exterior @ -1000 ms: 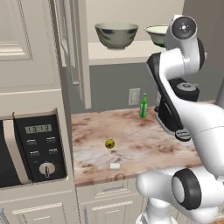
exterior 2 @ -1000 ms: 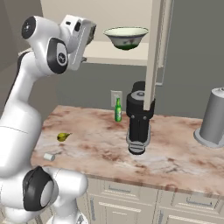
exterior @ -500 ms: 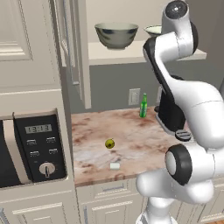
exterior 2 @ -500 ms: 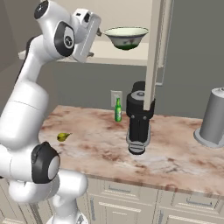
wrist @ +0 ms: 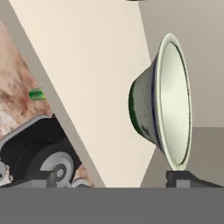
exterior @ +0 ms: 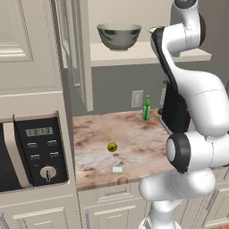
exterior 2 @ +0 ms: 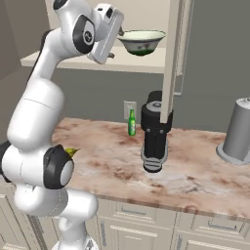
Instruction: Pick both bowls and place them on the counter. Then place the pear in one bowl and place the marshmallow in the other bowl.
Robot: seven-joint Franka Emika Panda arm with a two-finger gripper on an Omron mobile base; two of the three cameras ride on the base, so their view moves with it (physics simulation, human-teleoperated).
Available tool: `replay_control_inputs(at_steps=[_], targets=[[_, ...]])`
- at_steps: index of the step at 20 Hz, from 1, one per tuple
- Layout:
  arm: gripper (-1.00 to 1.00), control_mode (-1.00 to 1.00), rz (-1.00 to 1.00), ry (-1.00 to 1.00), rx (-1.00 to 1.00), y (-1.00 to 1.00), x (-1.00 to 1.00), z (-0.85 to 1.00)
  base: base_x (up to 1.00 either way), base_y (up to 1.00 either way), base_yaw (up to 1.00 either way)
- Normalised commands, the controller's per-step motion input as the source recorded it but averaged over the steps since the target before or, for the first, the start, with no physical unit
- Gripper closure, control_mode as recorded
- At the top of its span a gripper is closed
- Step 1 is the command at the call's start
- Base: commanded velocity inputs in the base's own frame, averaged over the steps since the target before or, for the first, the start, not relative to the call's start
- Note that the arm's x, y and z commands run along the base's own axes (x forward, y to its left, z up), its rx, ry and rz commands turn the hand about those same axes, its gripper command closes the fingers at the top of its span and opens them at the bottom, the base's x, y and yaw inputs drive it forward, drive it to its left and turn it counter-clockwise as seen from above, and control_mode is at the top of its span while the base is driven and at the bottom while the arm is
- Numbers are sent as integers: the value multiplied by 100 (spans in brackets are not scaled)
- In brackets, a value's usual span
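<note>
The white arm has swung up and closer to the plain cream shelf [exterior: 134,53]; its fingers [exterior 2: 116,36], spread wide and empty, now sit just beside the wide shallow cream-green glossy bowl [exterior 2: 142,41] there; the deep grey-green ceramic bowl [exterior: 119,36] waits farther along the shelf; a first grasp looks near.

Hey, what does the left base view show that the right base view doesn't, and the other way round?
Left base view, not the right: the microwave built in beside the counter, the deep grey-green bowl on the shelf, and the small white marshmallow near the counter's front edge.
Right base view, not the left: a tall grey canister standing at the far right of the counter.
Both: the green bottle by the wall, the marbled counter and the cream shelf.
</note>
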Motion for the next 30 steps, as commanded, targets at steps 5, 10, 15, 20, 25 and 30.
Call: replay_control_inputs(at_steps=[5, 10, 15, 20, 25, 30], targets=[[-100, -100, 2, -5, -2, -13, 36, -27, 0, 0, 0], [-100, -100, 2, -1, 0, -14, 36, -9, 0, 0, 0], [-100, -100, 0, -1, -2, -7, 33, -4, 0, 0, 0], [-100, -100, 0, 0, -1, -2, 26, 0, 0, 0, 0], [-100, -100, 0, 0, 0, 0, 14, 8, 0, 0, 0], [-100, -100, 0, 0, -2, -2, 4, 6, 0, 0, 0]])
